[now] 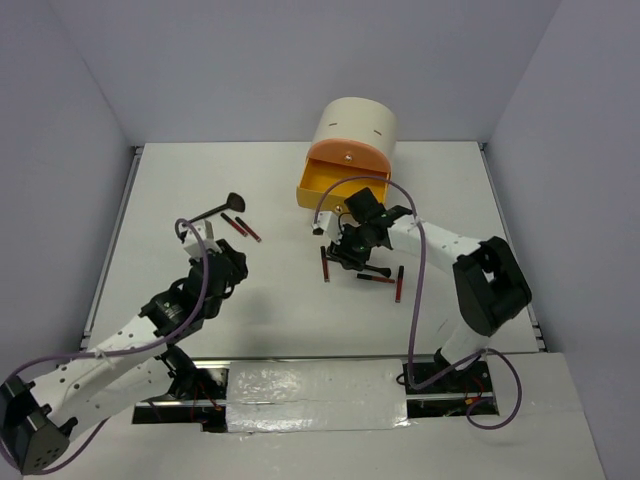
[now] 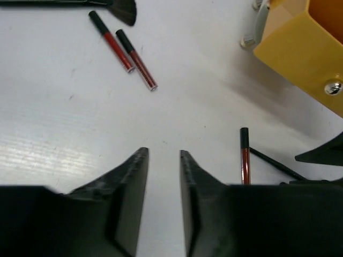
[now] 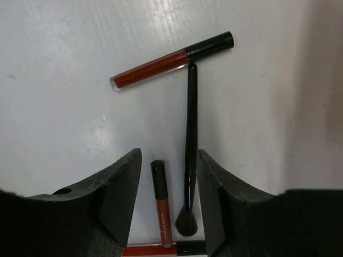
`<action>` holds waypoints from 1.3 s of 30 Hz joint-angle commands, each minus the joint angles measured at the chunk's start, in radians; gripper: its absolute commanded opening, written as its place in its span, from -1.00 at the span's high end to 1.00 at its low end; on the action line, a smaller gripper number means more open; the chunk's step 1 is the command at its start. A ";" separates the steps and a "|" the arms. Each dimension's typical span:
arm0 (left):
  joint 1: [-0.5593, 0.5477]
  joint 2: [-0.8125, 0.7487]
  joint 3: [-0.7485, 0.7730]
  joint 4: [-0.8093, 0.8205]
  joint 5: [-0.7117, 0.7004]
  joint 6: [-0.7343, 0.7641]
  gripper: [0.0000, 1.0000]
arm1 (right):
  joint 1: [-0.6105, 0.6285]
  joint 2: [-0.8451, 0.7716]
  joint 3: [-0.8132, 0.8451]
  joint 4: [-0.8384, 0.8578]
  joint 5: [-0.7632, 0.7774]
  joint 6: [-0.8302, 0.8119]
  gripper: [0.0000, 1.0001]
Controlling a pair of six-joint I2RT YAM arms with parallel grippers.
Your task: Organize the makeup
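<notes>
My right gripper [image 1: 350, 250] is open, low over the table in front of the orange drawer. In the right wrist view its jaws [image 3: 168, 155] straddle a dark-red stick [image 3: 162, 206] and a thin black brush [image 3: 189, 155], touching neither. Another red stick [image 3: 171, 61] lies ahead, and one [image 3: 155, 250] lies crosswise at the bottom edge. My left gripper [image 1: 228, 262] is open and empty over bare table [image 2: 163, 155]. Two red sticks [image 2: 126, 53] and a large black brush [image 1: 220, 207] lie beyond it. No white-and-blue packets show.
A cream cylinder [image 1: 358, 125] stands at the back with its orange-yellow drawer [image 1: 340, 180] pulled open. Small silvery fittings show on the drawer. More red sticks [image 1: 325, 265] [image 1: 400, 283] lie around the right gripper.
</notes>
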 commanded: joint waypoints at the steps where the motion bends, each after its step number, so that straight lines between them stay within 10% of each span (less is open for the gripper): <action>1: 0.002 -0.076 -0.040 -0.117 0.006 -0.043 0.09 | 0.019 0.061 0.079 0.024 0.114 0.060 -0.09; 19: 0.002 -0.254 -0.130 -0.256 -0.018 -0.203 -0.26 | 0.028 0.194 0.085 0.048 0.208 0.030 -0.10; 39: 0.002 -0.259 -0.127 -0.279 -0.047 -0.227 -0.47 | -0.001 0.142 0.060 0.088 0.206 -0.047 0.66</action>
